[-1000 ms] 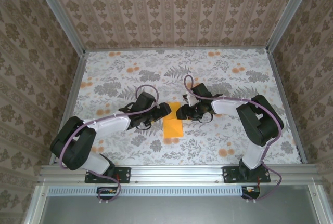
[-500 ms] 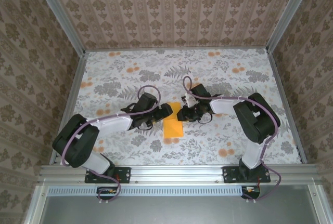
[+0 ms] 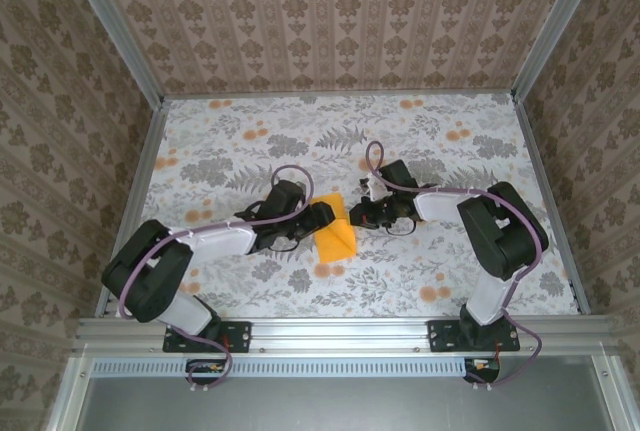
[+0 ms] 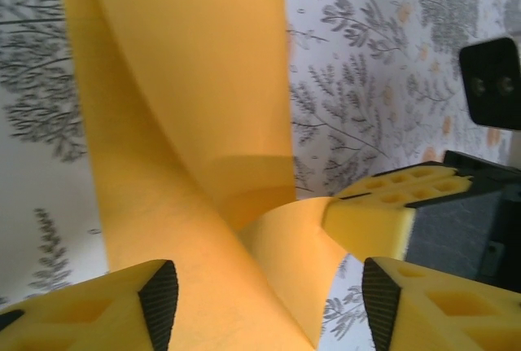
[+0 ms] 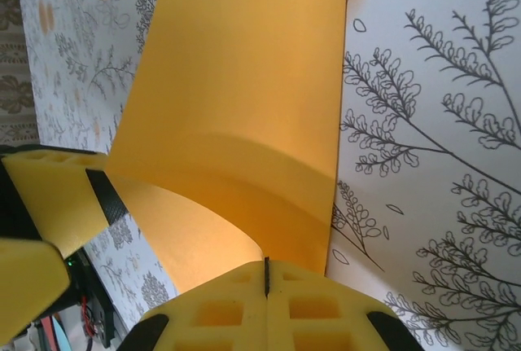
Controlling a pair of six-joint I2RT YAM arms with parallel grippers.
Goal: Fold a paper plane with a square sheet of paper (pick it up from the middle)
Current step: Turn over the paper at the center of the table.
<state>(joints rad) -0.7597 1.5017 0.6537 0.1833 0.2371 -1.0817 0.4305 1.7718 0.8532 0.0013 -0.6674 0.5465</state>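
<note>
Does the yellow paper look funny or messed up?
A bit. The square sheet of paper is not lying flat: it curls up off the table where the right gripper pinches it.

Two arms, with long white parts and fat black joints. Thin purple cable [image 3: 287,168] looped along the left arm [image 3: 205,239] and the right arm [image 3: 440,204]. Bright yellow fingers [image 4: 440,306] with square holes and black pads. Flat black bases [image 3: 215,335] at the table's near edge.
</note>
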